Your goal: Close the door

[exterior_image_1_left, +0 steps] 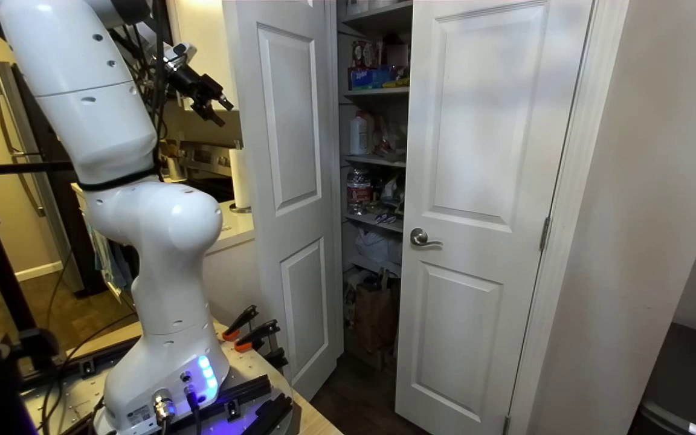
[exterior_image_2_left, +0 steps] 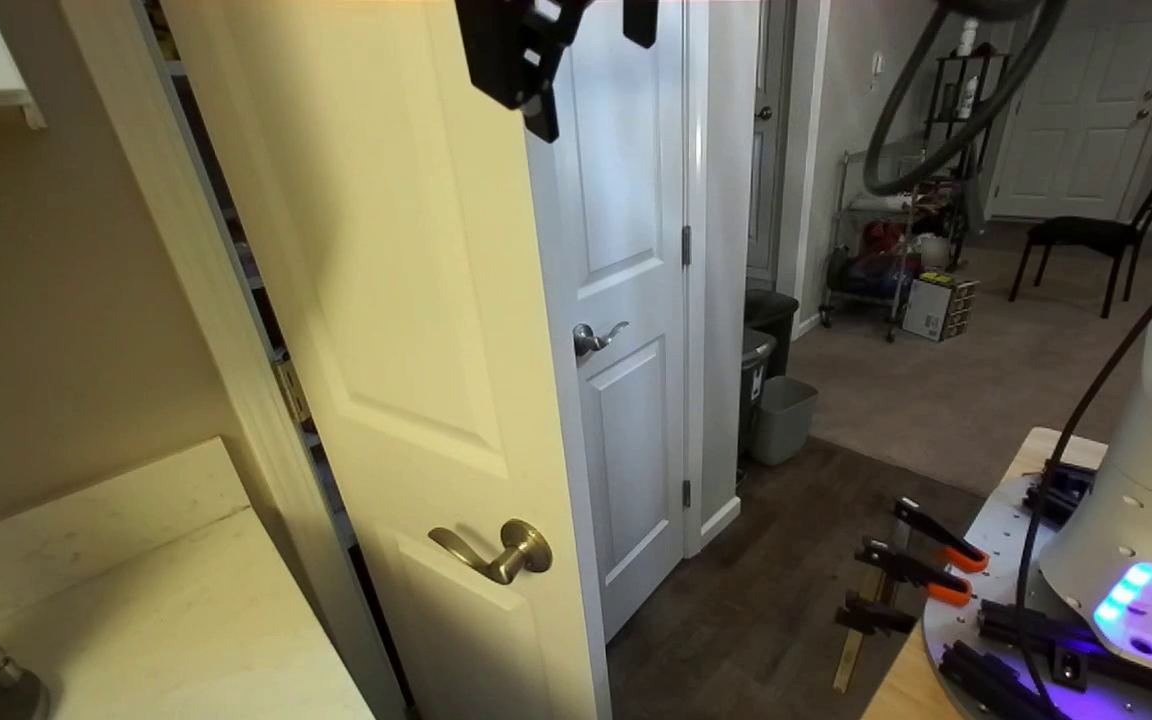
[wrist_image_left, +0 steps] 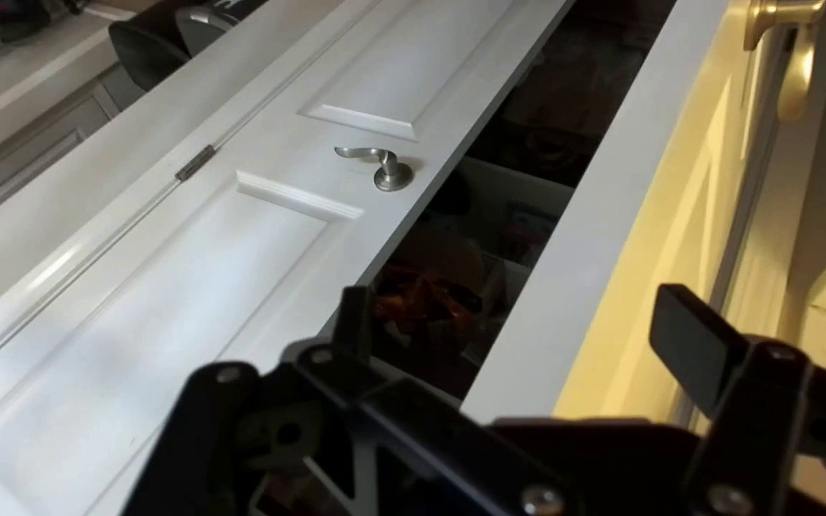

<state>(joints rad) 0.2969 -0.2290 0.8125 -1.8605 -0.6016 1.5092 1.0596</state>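
The door [exterior_image_1_left: 290, 121] is a tall white panelled leaf. It stands swung out of the pantry opening. Its outer face looks yellow-lit in an exterior view [exterior_image_2_left: 416, 300], with a lever handle [exterior_image_2_left: 501, 560] near its right edge. In the wrist view the door [wrist_image_left: 671, 272] shows its pale free edge and yellow face, with the handle [wrist_image_left: 796, 64] at top right. My black gripper [exterior_image_1_left: 223, 112] is open and empty, high up near the free edge. It also shows in an exterior view [exterior_image_2_left: 591, 75]. In the wrist view the door edge appears between the fingertips [wrist_image_left: 524, 333]; contact cannot be told.
The matching leaf [exterior_image_1_left: 475, 121] with a silver lever [exterior_image_1_left: 423, 237] stands partly open opposite. Pantry shelves [exterior_image_1_left: 378, 92] with goods lie between the leaves. A kitchen counter [exterior_image_2_left: 136, 600] is beside the door. Clamps [exterior_image_1_left: 257, 332] stick out from the robot's table edge. Bins [exterior_image_2_left: 784, 410] stand beyond.
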